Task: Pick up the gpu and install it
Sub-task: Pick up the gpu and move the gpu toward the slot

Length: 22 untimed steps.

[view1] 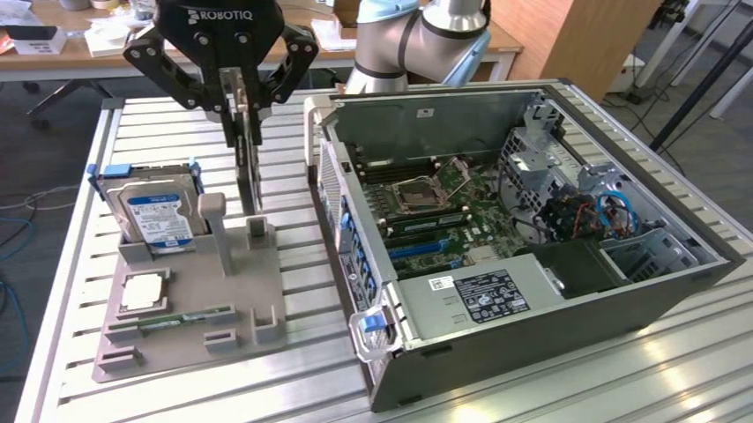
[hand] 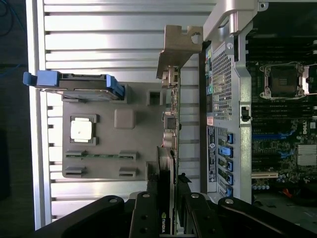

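The gpu (view1: 249, 172) is a thin dark card held upright on its edge, its lower end just over the grey parts holder (view1: 242, 295) near a slotted post; I cannot tell whether it still touches it. My gripper (view1: 242, 119) is shut on the card's top edge. In the wrist view the gpu (hand: 169, 129) runs edge-on away from my gripper (hand: 167, 201), with its silvery end bracket (hand: 179, 45) at the far end. The open computer case (view1: 353, 264) lies next to it on the exterior view's right, motherboard (view1: 453, 211) facing up.
On the holder sit a hard drive (view1: 155, 211) in a blue caddy, a CPU (view1: 141, 293) and a green memory stick (view1: 182, 319). The case's power supply (view1: 482, 295) and cables (view1: 588, 216) fill its near and right parts. All rests on a slatted metal table (view1: 153, 123).
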{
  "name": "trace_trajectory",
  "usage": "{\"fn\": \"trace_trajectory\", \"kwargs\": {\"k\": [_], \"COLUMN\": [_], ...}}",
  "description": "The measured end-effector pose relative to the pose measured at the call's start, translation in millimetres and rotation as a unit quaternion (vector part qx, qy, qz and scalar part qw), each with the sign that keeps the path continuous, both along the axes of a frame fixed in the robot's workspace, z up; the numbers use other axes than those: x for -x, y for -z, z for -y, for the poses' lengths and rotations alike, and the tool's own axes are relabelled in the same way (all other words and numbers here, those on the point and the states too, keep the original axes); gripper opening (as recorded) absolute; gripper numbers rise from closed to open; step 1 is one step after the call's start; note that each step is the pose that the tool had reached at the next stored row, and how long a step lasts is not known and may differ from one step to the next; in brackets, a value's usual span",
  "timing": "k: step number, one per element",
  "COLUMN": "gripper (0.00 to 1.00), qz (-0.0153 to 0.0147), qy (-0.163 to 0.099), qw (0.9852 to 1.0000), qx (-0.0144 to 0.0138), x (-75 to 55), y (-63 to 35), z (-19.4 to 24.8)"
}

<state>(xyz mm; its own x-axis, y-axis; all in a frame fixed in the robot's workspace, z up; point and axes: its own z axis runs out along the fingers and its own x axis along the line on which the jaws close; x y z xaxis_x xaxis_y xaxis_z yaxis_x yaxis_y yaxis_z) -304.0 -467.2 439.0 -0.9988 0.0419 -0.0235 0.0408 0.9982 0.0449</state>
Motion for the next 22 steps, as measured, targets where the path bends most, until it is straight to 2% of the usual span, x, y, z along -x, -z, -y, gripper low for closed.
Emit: {"fn": "trace_trajectory", "kwargs": {"k": [4, 7, 22], "gripper": [0.26, 0.26, 0.26], "qz": [-0.0001, -0.0001, -0.0007], "qy": [0.000, 0.000, -0.001], "qw": [1.0000, 1.0000, 1.0000], "qx": [0.0001, 0.0000, -0.0009], "x": [-0.2, -5.7, -55.2], "y": [-0.1, -0.1, -0.1], "z": [0.0, 0.0, 0.0]}}
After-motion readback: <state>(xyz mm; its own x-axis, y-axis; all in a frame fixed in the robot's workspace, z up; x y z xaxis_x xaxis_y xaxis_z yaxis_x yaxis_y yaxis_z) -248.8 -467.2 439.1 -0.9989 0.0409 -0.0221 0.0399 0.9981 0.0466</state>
